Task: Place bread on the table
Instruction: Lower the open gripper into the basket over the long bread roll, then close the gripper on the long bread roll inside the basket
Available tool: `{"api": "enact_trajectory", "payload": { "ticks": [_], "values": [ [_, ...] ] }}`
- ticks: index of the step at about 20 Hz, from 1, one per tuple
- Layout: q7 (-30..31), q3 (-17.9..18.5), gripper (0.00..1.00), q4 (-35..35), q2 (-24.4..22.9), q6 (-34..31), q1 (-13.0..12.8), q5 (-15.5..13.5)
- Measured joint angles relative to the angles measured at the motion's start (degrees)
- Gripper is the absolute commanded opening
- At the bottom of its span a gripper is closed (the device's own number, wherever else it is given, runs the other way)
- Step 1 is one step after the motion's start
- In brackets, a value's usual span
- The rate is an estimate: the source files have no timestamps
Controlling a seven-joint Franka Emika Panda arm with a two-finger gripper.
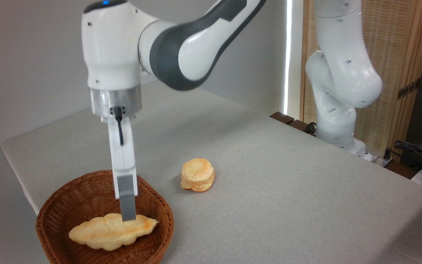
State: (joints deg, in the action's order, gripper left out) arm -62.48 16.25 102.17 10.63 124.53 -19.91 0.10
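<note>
Jaws (127,216) seen edge-on, so only one grey finger (126,198) visible; gap between fingers impossible to judge, so cannot tell whether released or clenched. Fingertip down at the top edge of the bread (111,231), touching it or just in front of it near the middle. Bread lying flat inside the brown wicker basket (53,216), browned pointed tip toward the right rim.

Basket resting at the front left corner of the surface (269,176), covered in plain light grey cloth. Small round stacked bun (197,175) sitting on the cloth just right of the basket, apart from it.

Behind: grey wall at left, bright vertical strip of light, woven wooden screen (405,55) at right, black cables (416,150) at the far right edge.
</note>
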Motion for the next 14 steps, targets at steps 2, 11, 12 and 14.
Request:
{"api": "enact_trajectory", "payload": {
  "ticks": [2,11,12,14],
  "values": [
    [-0.07,0.0,1.0,0.01,1.25,0.91,0.26,-0.22],
    [-0.07,-0.71,1.0,0.01,6.27,4.3,0.23,-0.45],
    [-0.07,-0.74,1.0,0.01,6.51,4.48,0.23,-0.45],
    [-0.07,-0.75,1.0,0.01,6.95,4.75,0.23,-0.45]
  ]
}}
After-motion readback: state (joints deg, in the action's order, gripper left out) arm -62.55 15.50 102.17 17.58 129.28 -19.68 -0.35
